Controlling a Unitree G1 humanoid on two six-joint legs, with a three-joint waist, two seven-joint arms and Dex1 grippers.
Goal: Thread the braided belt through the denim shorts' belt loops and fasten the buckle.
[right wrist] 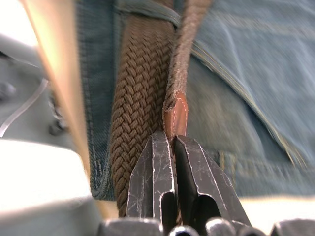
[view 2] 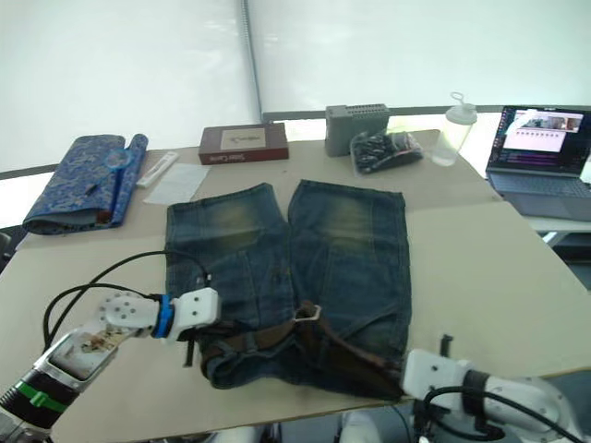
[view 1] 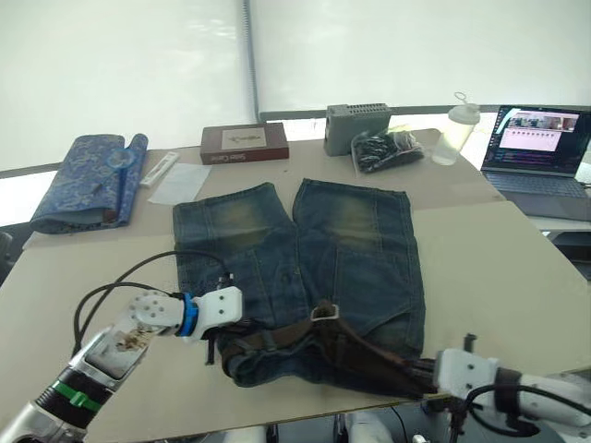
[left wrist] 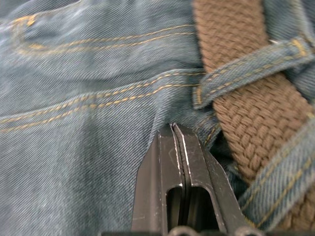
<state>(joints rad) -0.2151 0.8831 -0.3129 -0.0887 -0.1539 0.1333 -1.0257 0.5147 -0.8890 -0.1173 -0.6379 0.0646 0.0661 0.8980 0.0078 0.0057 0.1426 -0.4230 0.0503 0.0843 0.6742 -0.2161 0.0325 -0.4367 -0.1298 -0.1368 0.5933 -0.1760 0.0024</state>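
Braided dark-brown woven belt [view 1: 305,337] lies along the waistband of the dark blue, yellow-faded denim shorts [view 1: 300,268], which are spread flat on the beige table [view 1: 489,268]. Its silver frame buckle [view 1: 324,312] sits near the middle of that waistband, and at least one narrow denim belt loop [left wrist: 246,66] already crosses over the weave.

I judge the belt light, floppy and grippy along the braid, so pushing it would only buckle it; the smooth brown leather tip [right wrist: 175,115] is the stiffest part and the place to pull from. My right gripper [right wrist: 170,140] is clamped on exactly that tip, at the waistband's end by the table edge. My left gripper [left wrist: 176,130] is pressed closed on a thin pinch of the denim just beside the loop. The denim is soft and will bunch, so I'd pin it near the loop.

Beyond the shorts' hems, a dark red flat box [view 1: 244,143] carries a pale label I cannot read.
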